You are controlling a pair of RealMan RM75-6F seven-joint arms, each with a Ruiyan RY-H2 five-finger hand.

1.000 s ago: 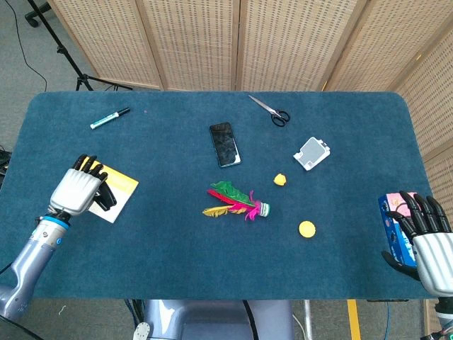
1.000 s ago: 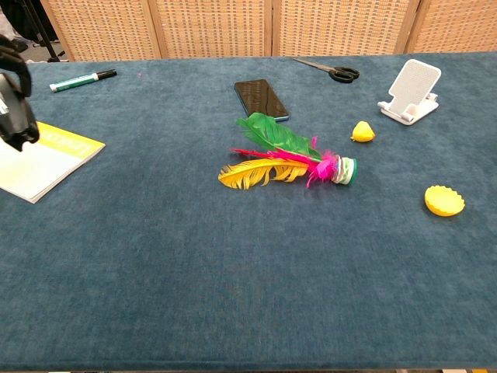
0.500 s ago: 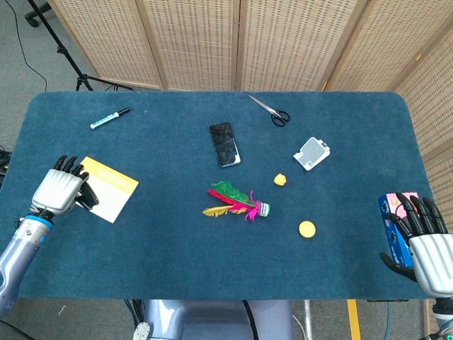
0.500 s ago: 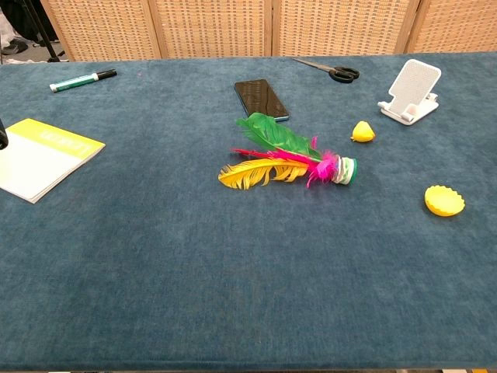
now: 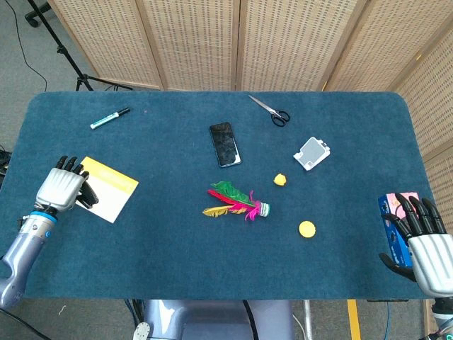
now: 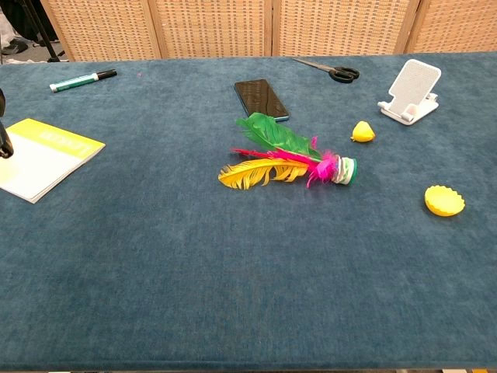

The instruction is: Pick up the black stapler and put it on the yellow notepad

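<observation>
We're seeing the left hand [image 5: 62, 188] sitting at the notepad [image 5: 112, 185] left edge, pulled back from over it vs 1 s ago. Stapler isn't showing clearly; maybe the dark bit under that hand, grip can't tell. Right hand [image 5: 425, 241] is idling, fingers apart.

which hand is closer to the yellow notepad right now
Left. The left hand sits at the left edge of the yellow notepad, its fingers over that edge. The right hand is at the far right end of the table, by a blue box.
</observation>
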